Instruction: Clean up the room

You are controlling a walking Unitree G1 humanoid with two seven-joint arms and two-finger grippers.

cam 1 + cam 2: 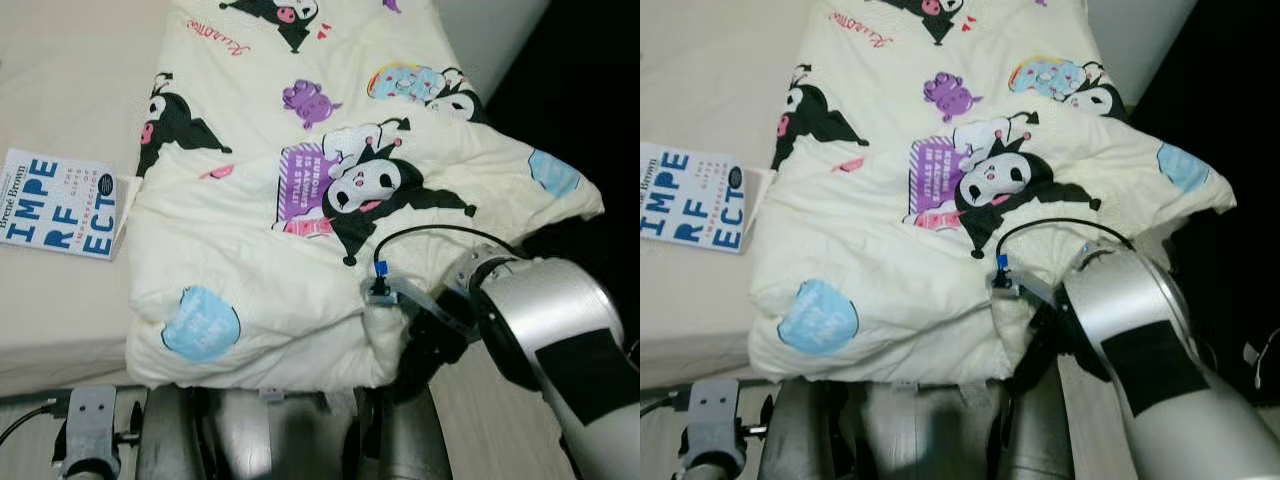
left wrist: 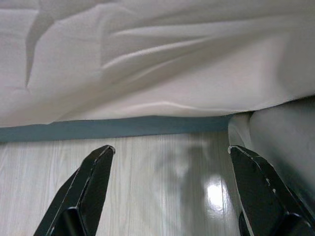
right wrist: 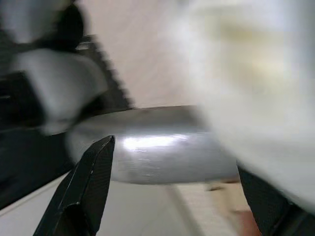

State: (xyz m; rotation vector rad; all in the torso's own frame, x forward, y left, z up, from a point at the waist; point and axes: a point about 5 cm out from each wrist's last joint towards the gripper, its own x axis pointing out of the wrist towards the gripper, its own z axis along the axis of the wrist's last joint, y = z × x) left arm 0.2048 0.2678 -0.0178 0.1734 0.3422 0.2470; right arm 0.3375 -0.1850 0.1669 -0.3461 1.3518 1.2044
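Observation:
A cream quilt printed with black-and-pink cartoon figures lies bunched on the bed, its near edge hanging over the bedside. A white book with blue letters rests on the sheet to the quilt's left. My right arm reaches in from the lower right, its wrist against the quilt's near corner. In the right wrist view the right gripper is open, with blurred quilt fabric beside one finger. My left gripper is open and hangs low over the wooden floor by the bedside.
The bed's beige sheet spreads to the left and drapes down its side over a grey-blue base strip. My own silver body stands close against the bed edge. Dark space lies right of the bed.

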